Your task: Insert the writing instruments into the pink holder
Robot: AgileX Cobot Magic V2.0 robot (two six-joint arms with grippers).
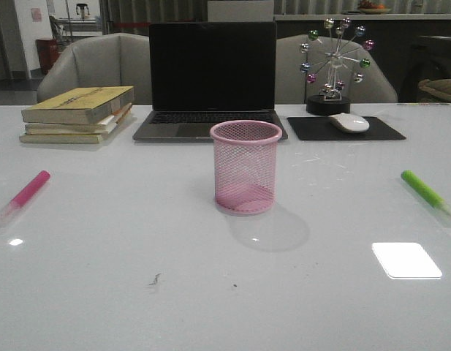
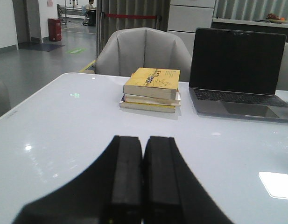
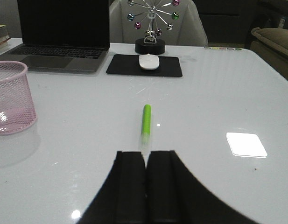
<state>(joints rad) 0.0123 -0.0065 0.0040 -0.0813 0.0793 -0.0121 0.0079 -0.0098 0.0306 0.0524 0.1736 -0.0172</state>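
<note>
The pink holder (image 1: 245, 167) stands upright and empty mid-table in the front view; the right wrist view catches it too (image 3: 9, 98). A hot pink marker (image 1: 26, 193) lies flat at the table's left. A lime green marker (image 1: 425, 191) lies flat at the right, and it also shows just beyond my right gripper (image 3: 146, 152) as a green marker (image 3: 146, 122). Both grippers are shut with nothing between the fingers. My left gripper (image 2: 143, 138) hovers over bare table, and the pink marker is out of its view. Neither gripper shows in the front view.
An open laptop (image 1: 210, 80) stands behind the holder. A stack of books (image 1: 79, 113) is at the back left. At the back right are a white mouse (image 1: 349, 122) on a black pad (image 1: 346, 129) and a ball-wheel desk toy (image 1: 333, 66). Chairs stand beyond the table.
</note>
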